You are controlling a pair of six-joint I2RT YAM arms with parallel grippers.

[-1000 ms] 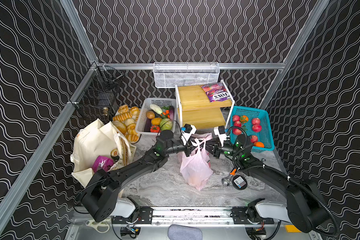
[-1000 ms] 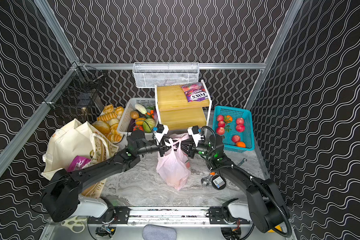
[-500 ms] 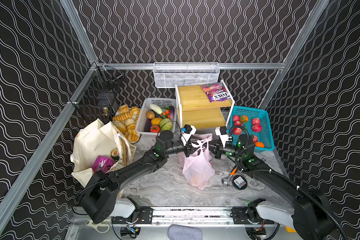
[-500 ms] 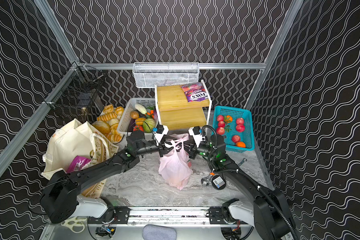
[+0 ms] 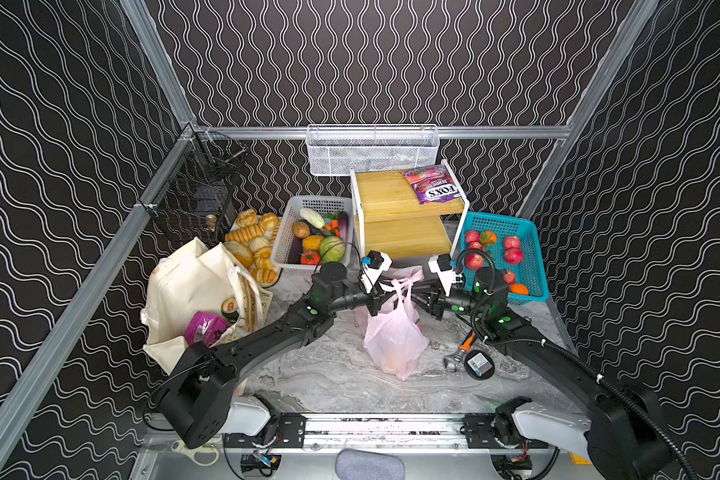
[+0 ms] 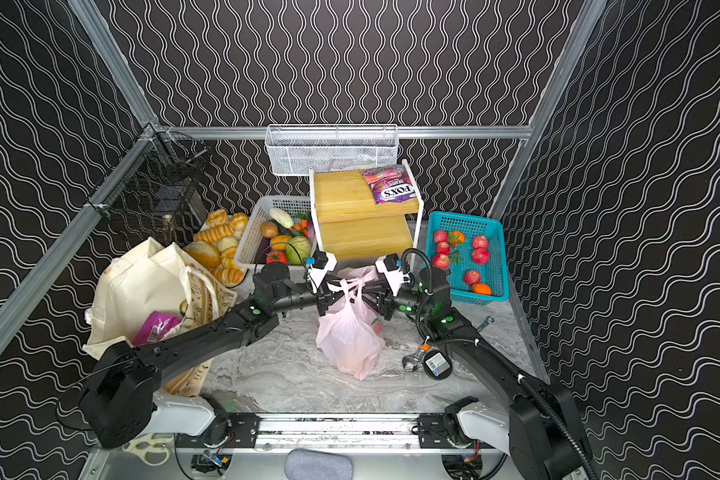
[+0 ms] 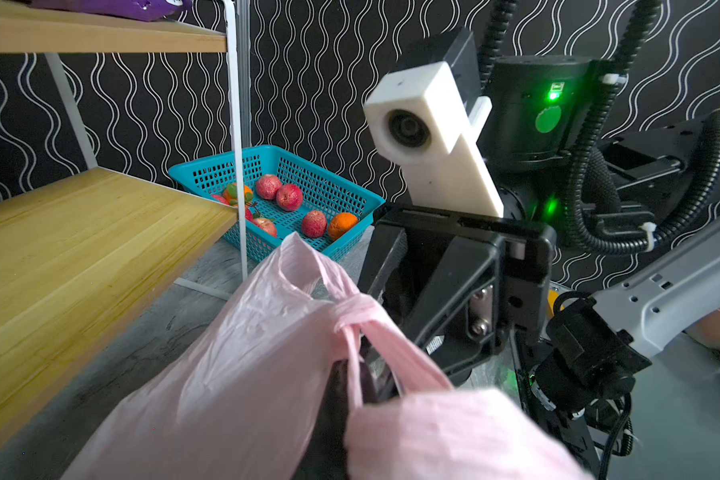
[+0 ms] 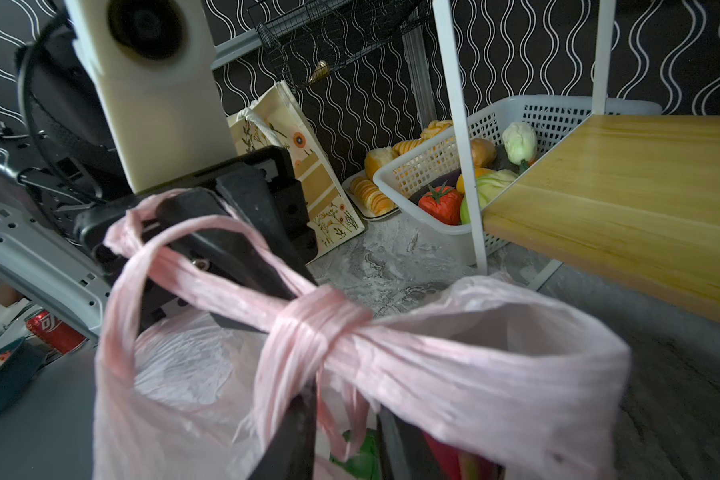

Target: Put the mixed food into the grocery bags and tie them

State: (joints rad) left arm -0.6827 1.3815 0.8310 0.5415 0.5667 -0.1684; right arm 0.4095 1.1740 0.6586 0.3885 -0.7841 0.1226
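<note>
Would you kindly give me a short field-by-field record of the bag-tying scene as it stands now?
Pink bag: standing mid-table, handles knotted
Left hand: shut on a handle
Right hand: jaws apart, a strand hanging between them
Tote: at the left, open, pouch and can inside
Candy bag: on the top shelf, not bagged

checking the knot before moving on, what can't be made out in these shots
Inside the pink bag: both top views, blurred by cloudy plastic.
Tips of the left pincer: right wrist view, behind the knot; grip unclear.
Floor of the canvas tote: both top views, covered by its folds and the left arm.
</note>
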